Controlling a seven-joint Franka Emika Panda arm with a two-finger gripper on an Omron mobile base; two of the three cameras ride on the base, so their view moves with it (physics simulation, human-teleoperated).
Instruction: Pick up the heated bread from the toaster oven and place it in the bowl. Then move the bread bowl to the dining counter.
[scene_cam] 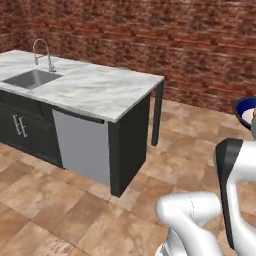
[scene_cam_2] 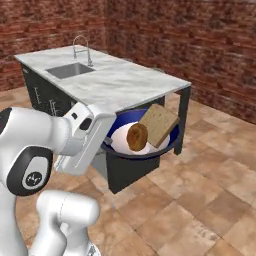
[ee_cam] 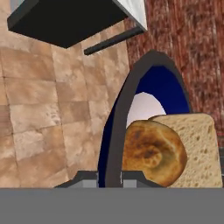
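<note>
The dark blue bowl (scene_cam_2: pixel 150 151) hangs in the air over the tiled floor, in front of the near end of the dining counter (scene_cam_2: pixel 120 82). My gripper (scene_cam_2: pixel 107 145) is shut on the bowl's left rim. The heated bread (scene_cam_2: pixel 137 136), a round golden-brown piece, leans inside the bowl against a tan square slice (scene_cam_2: pixel 159 125). In the hand view the bowl's rim (ee_cam: pixel 114 131) runs up from between my gripper (ee_cam: pixel 110 179), with the heated bread (ee_cam: pixel 151 151) beside it. The bowl's edge (scene_cam: pixel 245 111) shows at the right border. The toaster oven is out of view.
The dining counter (scene_cam: pixel 95 92) is a marble island on a dark base, with a steel sink (scene_cam: pixel 31 78) and curved faucet (scene_cam: pixel 42 52) at its far left. A thin dark leg (scene_cam: pixel 157 112) holds up its right end. A red brick wall (scene_cam: pixel 175 40) stands behind.
</note>
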